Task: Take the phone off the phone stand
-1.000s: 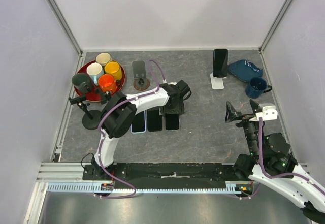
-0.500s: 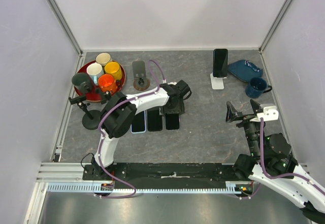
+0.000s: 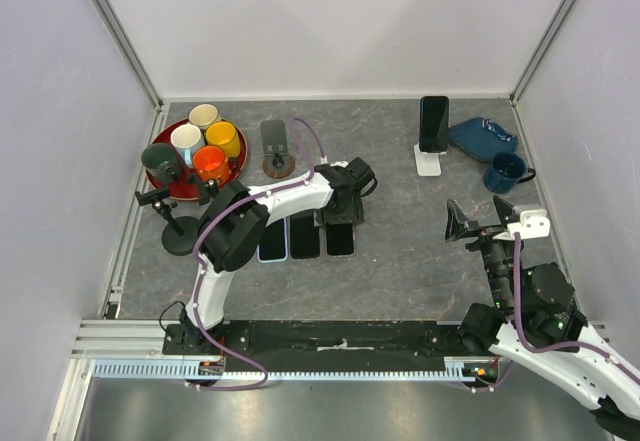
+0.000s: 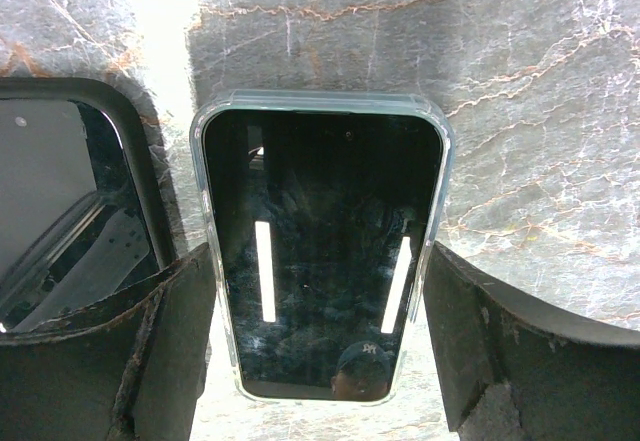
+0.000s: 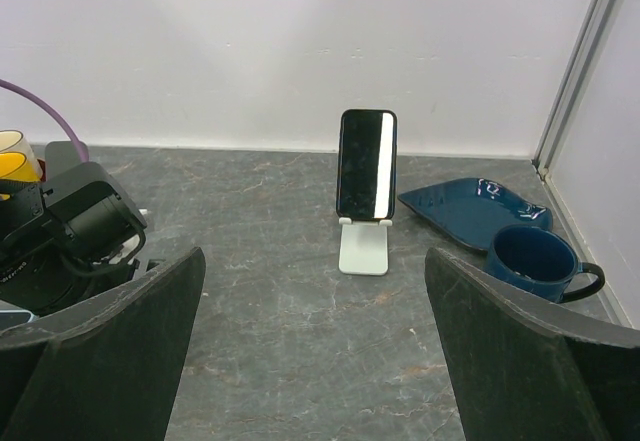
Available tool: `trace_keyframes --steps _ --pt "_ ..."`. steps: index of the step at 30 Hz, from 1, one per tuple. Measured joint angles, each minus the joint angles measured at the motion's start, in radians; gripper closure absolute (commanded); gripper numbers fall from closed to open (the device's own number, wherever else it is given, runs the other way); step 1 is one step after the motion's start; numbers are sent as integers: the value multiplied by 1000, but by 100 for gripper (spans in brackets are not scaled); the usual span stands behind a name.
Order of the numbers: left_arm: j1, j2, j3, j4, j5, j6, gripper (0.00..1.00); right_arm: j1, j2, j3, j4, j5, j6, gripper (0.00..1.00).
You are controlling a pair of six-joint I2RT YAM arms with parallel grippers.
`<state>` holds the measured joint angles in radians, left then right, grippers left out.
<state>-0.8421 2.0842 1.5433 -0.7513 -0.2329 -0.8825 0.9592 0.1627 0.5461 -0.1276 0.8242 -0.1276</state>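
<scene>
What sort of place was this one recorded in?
Likely a lab robot test cell: plain white wall panels in aluminium framing, and staged props, a phone on a white stand and a red tray of mugs.

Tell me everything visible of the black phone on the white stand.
The slim black rectangular phone stands upright in portrait. Its glossy dark screen faces the arms and reflects a bright vertical strip. Its bottom edge sits in the lip of the white phone stand, the only thing touching it. A dark blue plate lies to its right, apart from it.
</scene>
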Motion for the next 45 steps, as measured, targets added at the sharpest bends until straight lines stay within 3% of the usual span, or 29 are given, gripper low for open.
trace_keyframes --steps 18,32,39,45 --pt "0 -36 -35 82 26 -8 5 0 -21 0 0 -1 1 2" --pt "0 -110 -66 99 14 -14 3 0 -26 0 -1 -7 1 2" --pt "0 -313 -67 100 -82 29 0 0 11 0 -1 -8 7 2" --pt "0 -525 -67 99 -217 162 0 0 214 61 -41 -24 54 2"
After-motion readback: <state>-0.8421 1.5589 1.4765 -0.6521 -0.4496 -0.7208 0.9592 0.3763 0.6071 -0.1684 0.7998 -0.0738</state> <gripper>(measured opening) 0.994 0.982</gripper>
